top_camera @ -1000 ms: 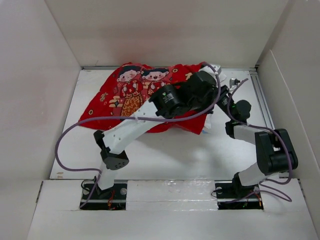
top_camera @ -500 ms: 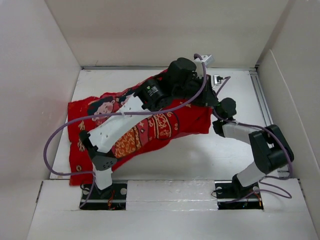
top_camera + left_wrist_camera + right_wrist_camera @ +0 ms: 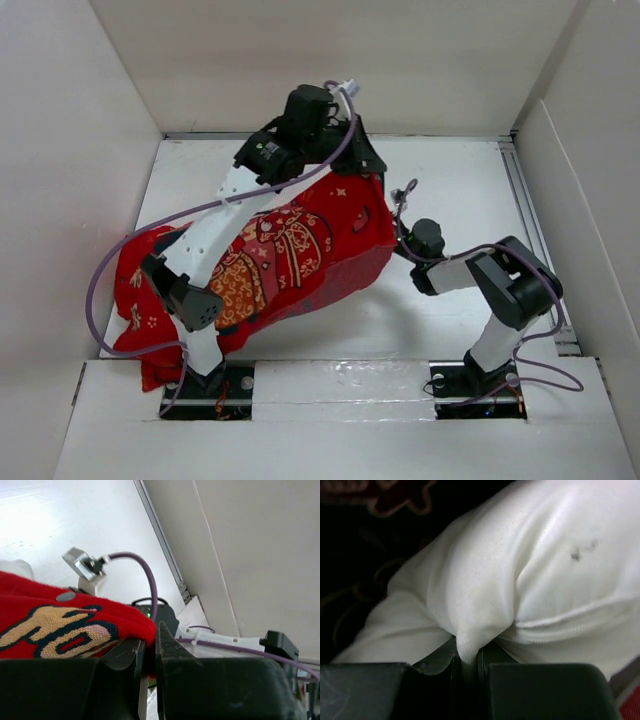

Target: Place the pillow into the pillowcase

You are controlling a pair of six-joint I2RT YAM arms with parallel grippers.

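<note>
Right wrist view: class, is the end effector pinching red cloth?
No, the right end effector is shut on a fold of the white pillow.

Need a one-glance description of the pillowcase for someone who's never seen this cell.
On the white table, look under the left arm, which reaches diagonally toward the back wall. The pillowcase is the big bulging cloth running from the near-left corner to the middle, one edge pinched in the left gripper. It is the only red thing there, printed with gold patterns.
</note>
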